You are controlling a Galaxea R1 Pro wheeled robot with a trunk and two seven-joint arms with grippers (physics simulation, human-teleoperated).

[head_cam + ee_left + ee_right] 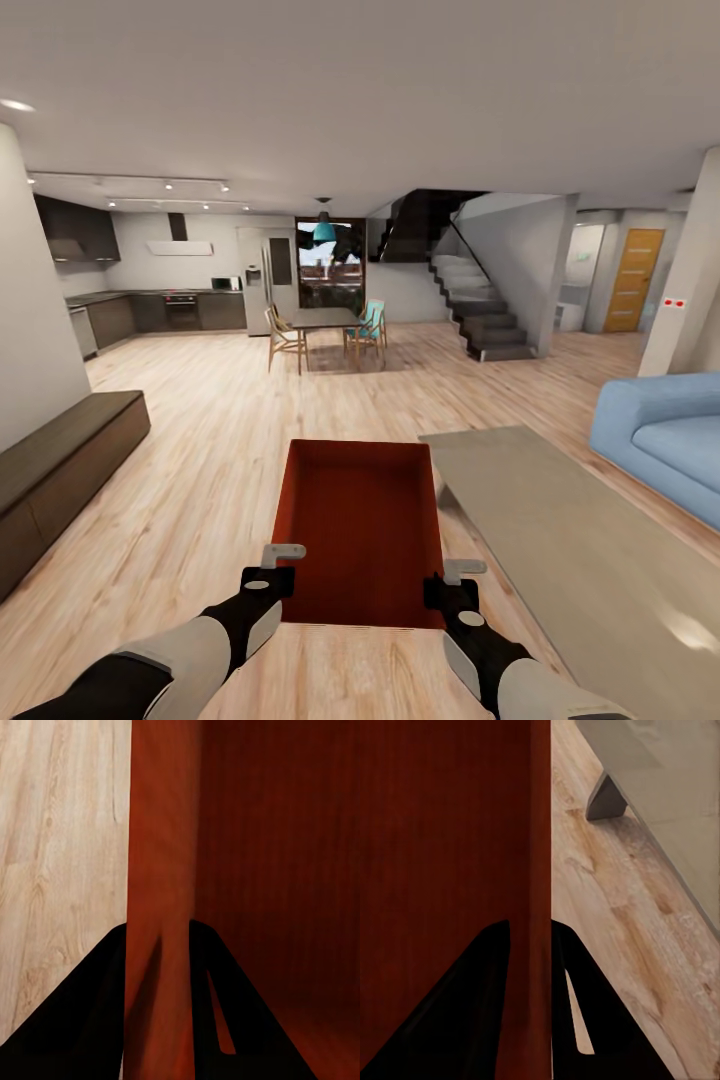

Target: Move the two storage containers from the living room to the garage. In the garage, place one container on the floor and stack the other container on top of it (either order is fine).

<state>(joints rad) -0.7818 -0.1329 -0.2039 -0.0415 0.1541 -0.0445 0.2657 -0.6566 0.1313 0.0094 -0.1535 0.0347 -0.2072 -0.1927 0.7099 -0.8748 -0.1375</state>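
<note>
One red-orange storage container [360,530], open-topped and empty, hangs between my two arms over the light wood planks of the living room. My left gripper [281,566] is shut on the container's left wall near its near corner. In the left wrist view the dark fingers [90,1020] straddle that wall [161,855]. My right gripper [452,580] is shut on the right wall in the same way. In the right wrist view one finger [457,1020] sits inside the box, against the wall [538,832]. The garage is out of view.
A long grey coffee table [570,540] runs close along the container's right side, with a blue sofa [665,440] beyond it. A dark low bench [60,460] lines the left wall. Ahead are a dining table with chairs [325,325], stairs [485,315], and an orange door [632,280].
</note>
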